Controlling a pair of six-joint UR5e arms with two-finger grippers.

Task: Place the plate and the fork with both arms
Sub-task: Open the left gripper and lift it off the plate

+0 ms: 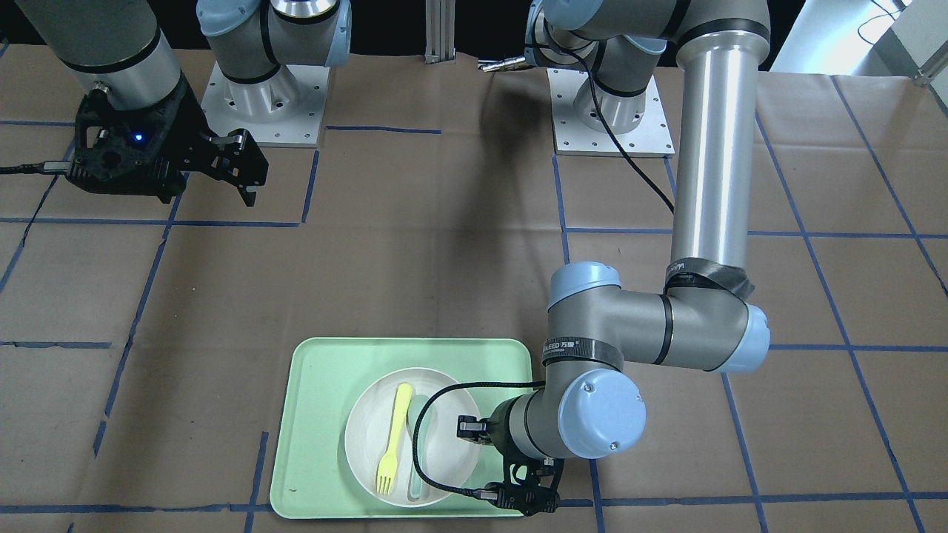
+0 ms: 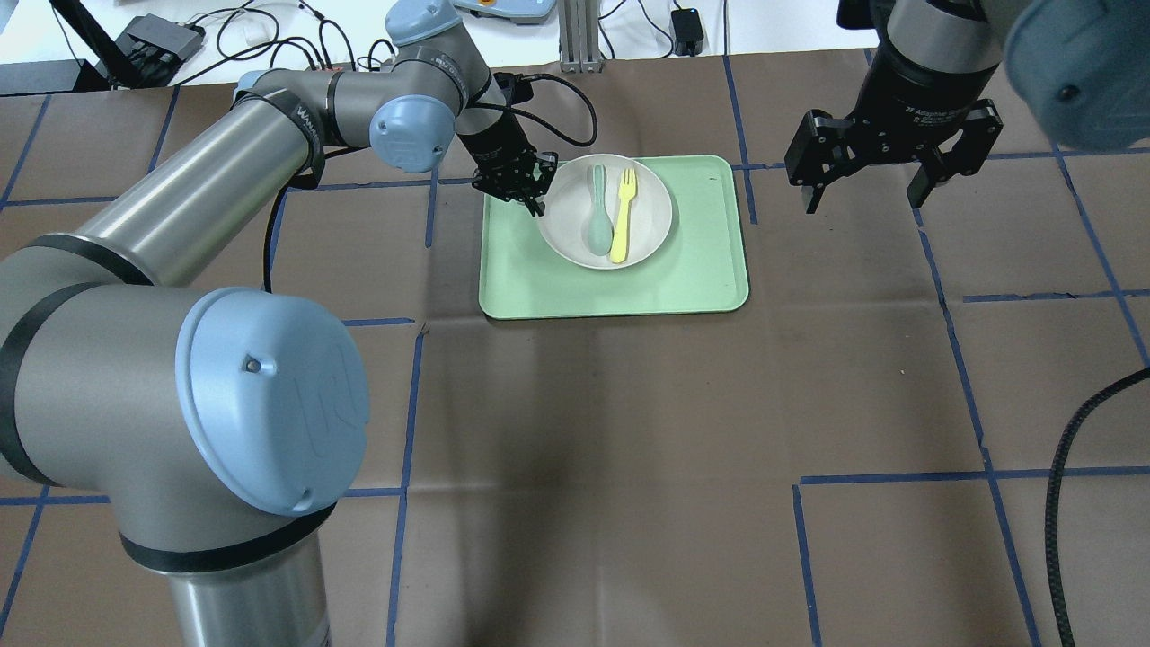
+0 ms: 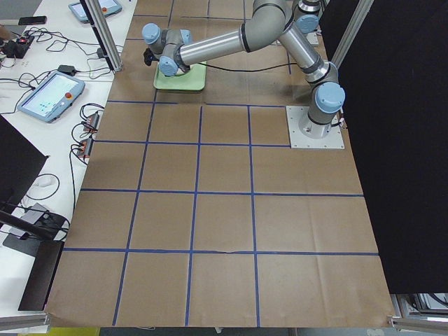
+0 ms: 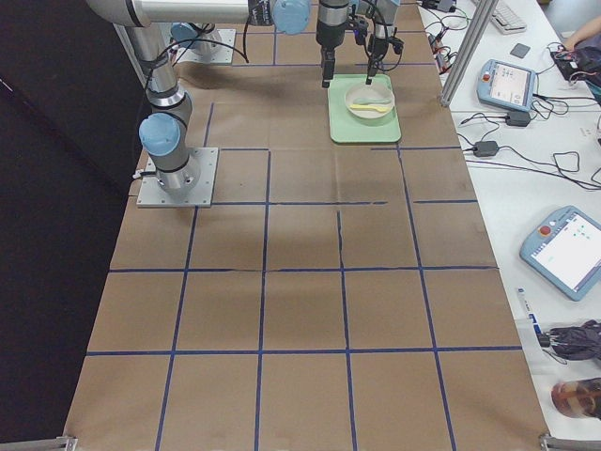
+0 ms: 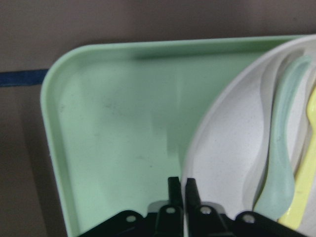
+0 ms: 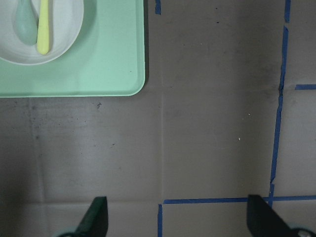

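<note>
The left gripper (image 5: 180,183) pinches the rim of the plate (image 2: 649,216), which lies on the pale green tray (image 2: 701,270) with the fork (image 2: 622,214) and a grey-green spoon (image 2: 597,208) loose inside it; the right gripper (image 2: 862,198) hangs open, well apart. With the plate already set down, letting go of the rim comes next.

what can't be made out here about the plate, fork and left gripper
Left wrist view: the fork and plate are cut by the right edge; tines unseen.
Front-facing view: fingertips of the left gripper are hidden under its own wrist.
Exterior left view: plate and fork hidden behind the left arm; only the tray shows.
Exterior right view: fork and spoon too small to separate.
</note>
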